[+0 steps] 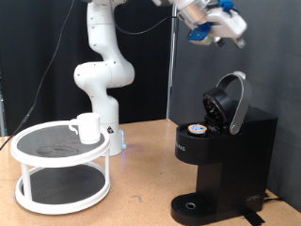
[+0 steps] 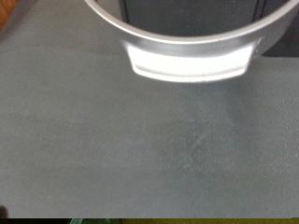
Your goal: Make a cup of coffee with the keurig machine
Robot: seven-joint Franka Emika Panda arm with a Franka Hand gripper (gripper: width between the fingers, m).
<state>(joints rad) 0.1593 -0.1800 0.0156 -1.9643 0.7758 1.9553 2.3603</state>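
The keurig machine (image 1: 223, 155) is standing at the exterior view's right on a wooden tabletop (image 1: 141, 188), a boxy matte black body with silver lettering across its front and a round drip base (image 1: 192, 207) at its foot. Its rounded hinged lid (image 1: 231, 100) is standing raised, edged by a curved silver handle, and a small pod (image 1: 197, 130) with a pale, printed top is sitting in the open chamber below it.

The cup (image 1: 87, 127), a plain white glossy mug with a side handle, is resting on the top tier of a round white two-tier rack (image 1: 62, 168) with dark mesh shelves, at the exterior view's left, well apart from the machine. The drip base is carrying nothing.

The gripper (image 1: 214, 21), blue and white, is hanging high at the exterior view's top, above the raised lid and apart from it; its fingers are parted.

The wrist view is showing a smooth grey surface and the arc of the brushed silver handle (image 2: 190, 58) with its flat tab; no fingers are showing there.
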